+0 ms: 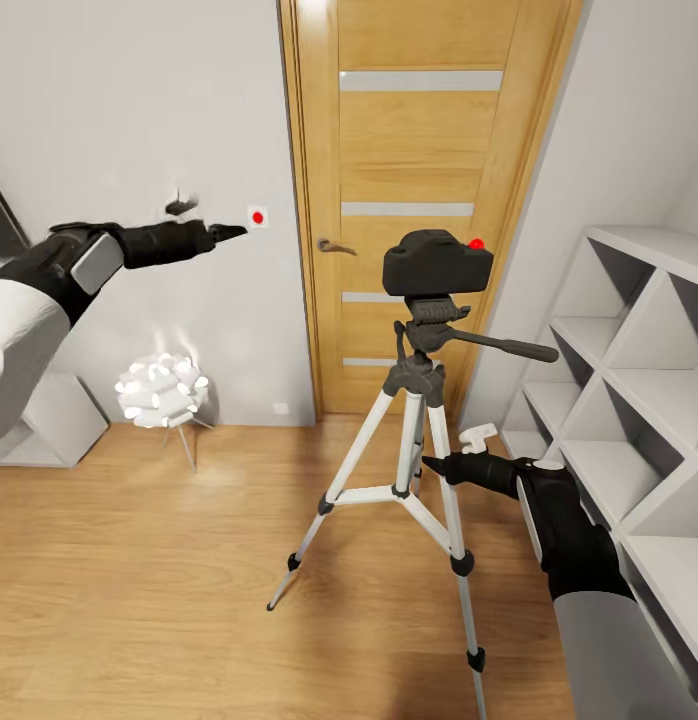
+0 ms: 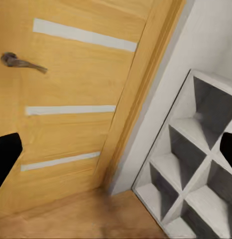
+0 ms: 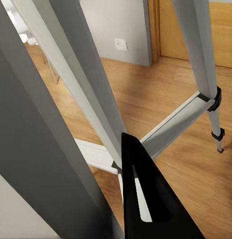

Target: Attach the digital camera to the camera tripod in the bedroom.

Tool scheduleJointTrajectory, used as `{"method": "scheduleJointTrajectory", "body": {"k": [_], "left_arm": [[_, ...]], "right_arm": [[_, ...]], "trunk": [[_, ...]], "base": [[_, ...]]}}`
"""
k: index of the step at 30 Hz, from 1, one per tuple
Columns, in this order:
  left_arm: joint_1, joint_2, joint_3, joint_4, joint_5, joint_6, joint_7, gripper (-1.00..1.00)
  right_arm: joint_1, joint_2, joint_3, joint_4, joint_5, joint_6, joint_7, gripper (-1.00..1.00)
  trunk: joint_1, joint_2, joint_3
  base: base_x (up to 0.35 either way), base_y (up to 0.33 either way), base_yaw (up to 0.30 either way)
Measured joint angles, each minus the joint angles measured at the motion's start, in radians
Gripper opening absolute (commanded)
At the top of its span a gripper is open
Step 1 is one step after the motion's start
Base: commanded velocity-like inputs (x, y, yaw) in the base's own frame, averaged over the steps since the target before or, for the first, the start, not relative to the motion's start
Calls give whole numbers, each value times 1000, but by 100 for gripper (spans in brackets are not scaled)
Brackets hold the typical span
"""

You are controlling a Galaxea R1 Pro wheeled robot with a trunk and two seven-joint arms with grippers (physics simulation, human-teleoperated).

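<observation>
The small black digital camera, with a red dot on its top corner, sits on the dark head of the camera tripod. The tripod stands on the wood floor before the door, its pan handle pointing right. My right gripper is low at the tripod's right leg, shut around it. In the right wrist view its one visible fingertip points between the silver legs toward the spreader brace. My left gripper reaches out high at the left, open and holding nothing, far from the tripod.
A wooden door with a lever handle stands behind the tripod. White cube shelves line the right wall, close to my right arm. A white flower-shaped lamp and a low white unit stand at the left.
</observation>
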Motion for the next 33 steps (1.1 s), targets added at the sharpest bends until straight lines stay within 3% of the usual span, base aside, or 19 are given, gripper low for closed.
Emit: {"method": "scheduleJointTrajectory", "body": {"k": [2, 4, 5, 7, 8, 14, 16, 19, 23, 31, 33], "left_arm": [[0, -4, 2, 81, 0, 0, 70, 100], [17, -12, 3, 151, -5, -5, 185, 100], [48, -15, 2, 170, -9, -8, 260, 100], [98, -17, 3, 184, -10, -10, 332, 100], [147, -19, 6, 192, -11, -11, 393, 100], [379, -23, 8, 206, -11, -15, 574, 100], [449, -24, 6, 208, -10, -15, 604, 100], [611, -23, 8, 210, -5, -17, 658, 100], [780, -23, 8, 212, 1, -42, 684, 100], [1070, -24, 10, 217, 7, -83, 697, 100], [1104, -29, 16, 218, 13, -90, 703, 100]], "right_arm": [[0, 0, 0, 0, 0, 0, 0, -100], [0, 0, 0, 1, 1, 0, 0, -100], [0, 0, -1, 1, 0, 0, 0, -100], [0, 0, -1, 0, 0, 0, 0, -100], [0, 0, -1, 0, 1, 0, 0, -100], [0, 0, -1, 0, 1, 2, 0, -100], [0, 0, -1, -1, 0, 2, 0, -100], [0, 1, 0, -1, 1, 1, 0, -100], [0, 1, 0, -1, 2, 1, 0, -100], [0, 0, 0, -1, 1, 2, 0, -100], [-6, -6, -7, 5, -2, 9, 5, -100]], "trunk": [[0, 0, 0], [0, 0, 0], [0, 0, 0], [0, 0, 0], [0, 0, 0], [0, 0, 0], [0, 0, 0], [0, 0, 0], [0, 0, 0], [0, 0, 0], [0, 0, 0]], "base": [[0, 0, 0], [0, 0, 0], [0, 0, 0], [0, 0, 0], [0, 0, 0], [0, 0, 0], [0, 0, 0], [0, 0, 0], [0, 0, 0], [0, 0, 0], [0, 0, 0]]}}
